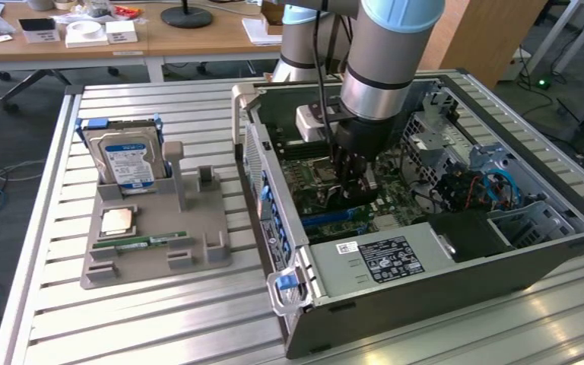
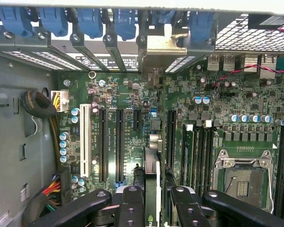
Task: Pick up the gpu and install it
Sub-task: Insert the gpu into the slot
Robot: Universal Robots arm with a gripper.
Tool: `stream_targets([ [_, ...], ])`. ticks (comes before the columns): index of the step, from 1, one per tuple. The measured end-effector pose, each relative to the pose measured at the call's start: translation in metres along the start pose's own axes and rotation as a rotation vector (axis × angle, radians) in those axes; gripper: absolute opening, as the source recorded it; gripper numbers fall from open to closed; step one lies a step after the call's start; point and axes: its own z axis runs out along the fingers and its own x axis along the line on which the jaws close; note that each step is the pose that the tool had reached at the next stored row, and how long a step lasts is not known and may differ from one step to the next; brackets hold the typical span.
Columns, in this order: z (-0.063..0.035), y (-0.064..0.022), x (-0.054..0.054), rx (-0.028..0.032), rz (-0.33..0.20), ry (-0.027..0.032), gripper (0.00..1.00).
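Arm (image 1: 379,68) reaches down into the open PC case (image 1: 535,251) on the slatted tabletop (image 1: 170,319). The jaws are partly closed, pinching the gpu (image 2: 151,172) by its top edge. The card sits edge-on between the two black fingers (image 2: 131,208), hanging straight down over the motherboard (image 2: 128,94). What looks like its silver bracket (image 2: 166,45) is at the far end from the jaws, up by the case's rear wall w/ the row of blue clips (image 2: 90,21). Long black slots (image 2: 119,142) run parallel to the card on one side of the jaws. A white slot (image 2: 85,142) lies further out that way, and the CPU socket (image 2: 241,177) is well off to the other side. Can't tell whether the card's bottom edge is in a slot or just above one, since the card hides whatever is directly under it. My read: this is the install step, card inside the case but not clearly seated. To do it well, the card prob. needs to stay dead vertical & parallel to its slot, w/ the bracket lined up at the rear opening, and any push should be even along its length, no twist. A skewed card could jam or scrape the small capacitors (image 2: 64,144) nearby. Well away from the jaws, outside the case, the hard drive (image 1: 127,160) stands in a grey holder (image 1: 155,262) and a RAM stick (image 1: 153,242) lies flat on it.
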Motion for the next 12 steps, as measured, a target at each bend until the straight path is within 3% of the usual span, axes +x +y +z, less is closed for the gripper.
stream_targets([
  [12, 0.0024, 0.0006, 0.0003, 0.0001, 0.0, -0.0001, 0.26],
])
